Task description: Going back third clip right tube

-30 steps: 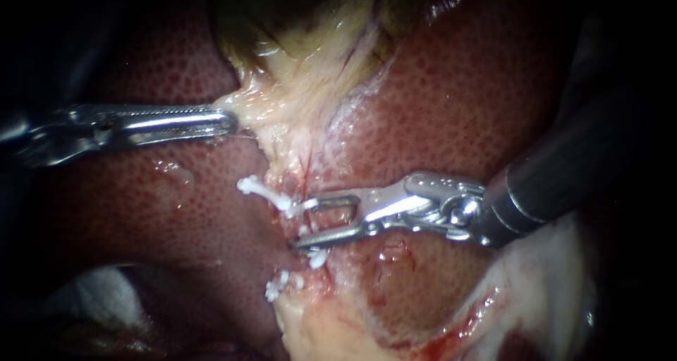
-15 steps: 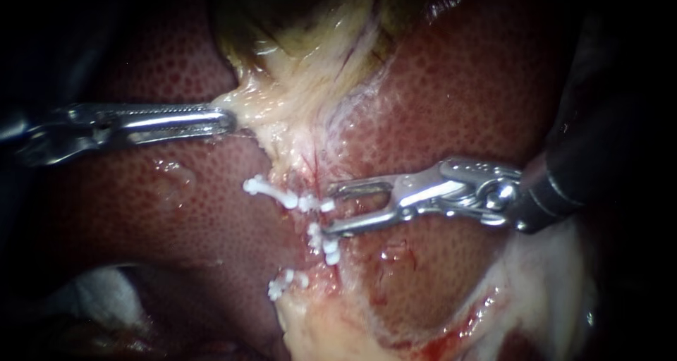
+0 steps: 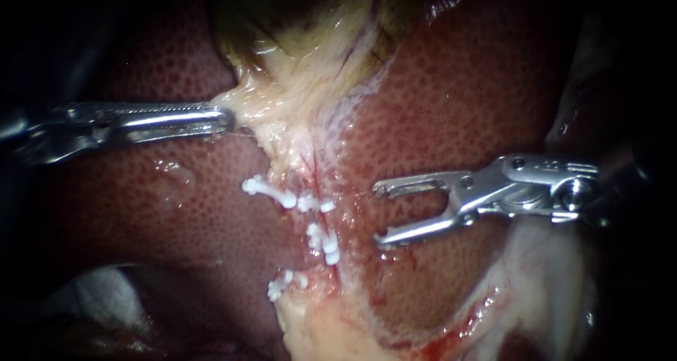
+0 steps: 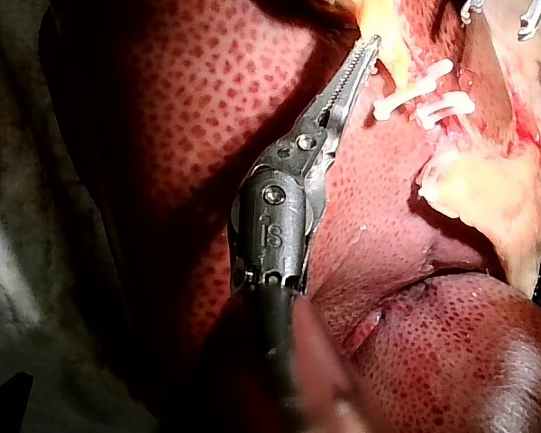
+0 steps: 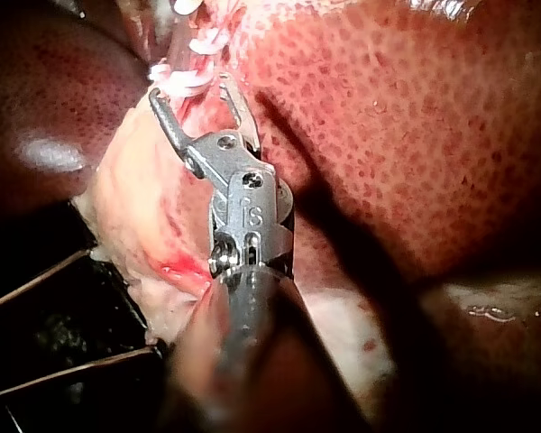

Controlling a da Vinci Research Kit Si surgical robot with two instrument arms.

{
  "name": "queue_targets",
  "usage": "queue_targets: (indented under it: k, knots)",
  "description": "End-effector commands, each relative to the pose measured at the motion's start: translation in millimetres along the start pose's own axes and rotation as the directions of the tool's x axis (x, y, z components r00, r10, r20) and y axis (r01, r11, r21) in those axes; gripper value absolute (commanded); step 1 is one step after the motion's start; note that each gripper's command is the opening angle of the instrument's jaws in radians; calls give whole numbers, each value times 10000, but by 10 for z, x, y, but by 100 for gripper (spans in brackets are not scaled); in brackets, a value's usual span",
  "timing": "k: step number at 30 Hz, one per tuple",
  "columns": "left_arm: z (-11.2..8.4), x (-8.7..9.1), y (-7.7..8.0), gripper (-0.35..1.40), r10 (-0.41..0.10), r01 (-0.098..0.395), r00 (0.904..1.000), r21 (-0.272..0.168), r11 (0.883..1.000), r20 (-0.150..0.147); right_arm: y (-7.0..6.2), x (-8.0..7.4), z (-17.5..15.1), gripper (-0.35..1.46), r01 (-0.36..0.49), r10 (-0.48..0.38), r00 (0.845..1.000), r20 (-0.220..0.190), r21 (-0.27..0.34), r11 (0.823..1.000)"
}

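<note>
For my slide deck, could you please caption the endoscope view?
Right instrument, jaws open and empty, clear of three white clips; left instrument shut on pale tissue over the liver.

left instrument [image 3: 227, 121]: bright metal, ridged jaws | right instrument [image 3: 377, 215]: polished smooth metal, glinting | clips [image 3: 289, 200]: white matt plastic | liver [image 3: 458, 107]: wet, glossy, stippled | pale tissue [image 3: 296, 100] above clips: slick, stringy, glistening
</note>
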Motion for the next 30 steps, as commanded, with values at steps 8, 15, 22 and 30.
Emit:
queue_targets:
  k: [8,15,22,30]
  knots:
    - [2,-1,-1,-35,3,-3,10000,7,10000,-1,-3,14,-27,49,452,-452,9990,4,45,9990]
    - [19,-6,-4,-35,25,-25,10000,92,10000,-19,-2,14,-30,50,504,-504,9987,6,56,9987]
    - [51,-20,-10,-35,92,-92,10000,63,9999,14,-2,14,-31,50,506,-506,9987,6,58,9987]
    - [87,-35,-8,-35,236,-234,9995,-106,9997,196,-1,13,-31,50,501,-501,9987,6,48,9987]
